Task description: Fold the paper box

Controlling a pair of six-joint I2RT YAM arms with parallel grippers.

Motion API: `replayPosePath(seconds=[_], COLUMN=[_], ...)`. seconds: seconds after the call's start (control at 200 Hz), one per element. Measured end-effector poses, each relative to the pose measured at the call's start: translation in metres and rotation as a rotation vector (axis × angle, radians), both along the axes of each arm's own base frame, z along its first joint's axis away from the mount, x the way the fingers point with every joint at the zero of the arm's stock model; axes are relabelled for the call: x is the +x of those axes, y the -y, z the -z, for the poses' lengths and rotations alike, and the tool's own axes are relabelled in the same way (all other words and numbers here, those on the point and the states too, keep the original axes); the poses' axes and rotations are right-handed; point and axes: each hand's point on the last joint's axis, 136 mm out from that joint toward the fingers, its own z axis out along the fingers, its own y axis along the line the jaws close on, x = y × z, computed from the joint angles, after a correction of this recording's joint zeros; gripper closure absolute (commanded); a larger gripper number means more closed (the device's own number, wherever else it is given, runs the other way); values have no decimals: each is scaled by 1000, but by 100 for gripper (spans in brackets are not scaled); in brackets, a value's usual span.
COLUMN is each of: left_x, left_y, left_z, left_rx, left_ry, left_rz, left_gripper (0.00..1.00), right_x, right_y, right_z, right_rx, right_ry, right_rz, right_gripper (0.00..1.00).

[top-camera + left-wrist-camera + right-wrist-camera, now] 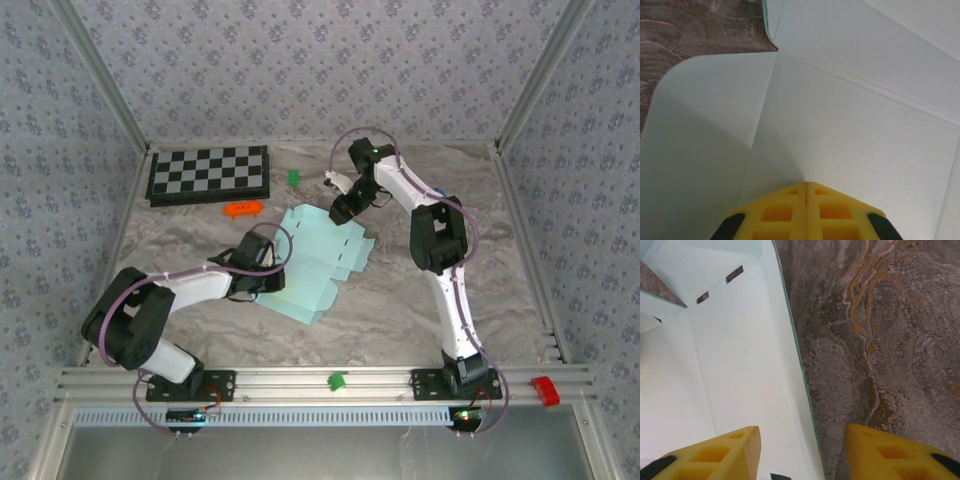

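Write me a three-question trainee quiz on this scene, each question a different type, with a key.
1. True or false: the left gripper is shut, with its tip above the paper box.
2. Pick one. The right gripper is open, and its fingers straddle: A) an edge of the paper box, B) a chess piece, C) a cable.
3. Fill in the blank: the checkerboard lies at the table's far-____ corner in the top view.

Key: 1 true; 2 A; 3 left.
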Motion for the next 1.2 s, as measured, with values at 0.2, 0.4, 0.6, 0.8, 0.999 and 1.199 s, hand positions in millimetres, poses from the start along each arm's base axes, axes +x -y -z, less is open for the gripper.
replayPosePath(seconds=[0.2,0.4,0.6,0.8,0.999,1.199], left_x=[0,1,2,12,34,51], left_y=[0,1,2,-6,-39,-75], left_z=[0,-1,-8,-62,-90,-84], left_rx=[-1,-4,-20,-62,-67,-41], left_ry=[-1,5,17,153,233,223], left_rz=[-2,-5,-16,-60,-181,-289], left_gripper=[96,94,72,58,57,56], right_x=[-3,-3,0,16,33,30], right_y=[-1,2,13,28,23,3], right_z=[2,4,3,-40,-77,-67], right_rx=[1,-22,-122,-216,-316,-396], right_ry=[-12,18,187,559,971,1262], right_rz=[-10,-48,-108,-182,-268,-396], right_gripper=[77,95,100,100,100,100])
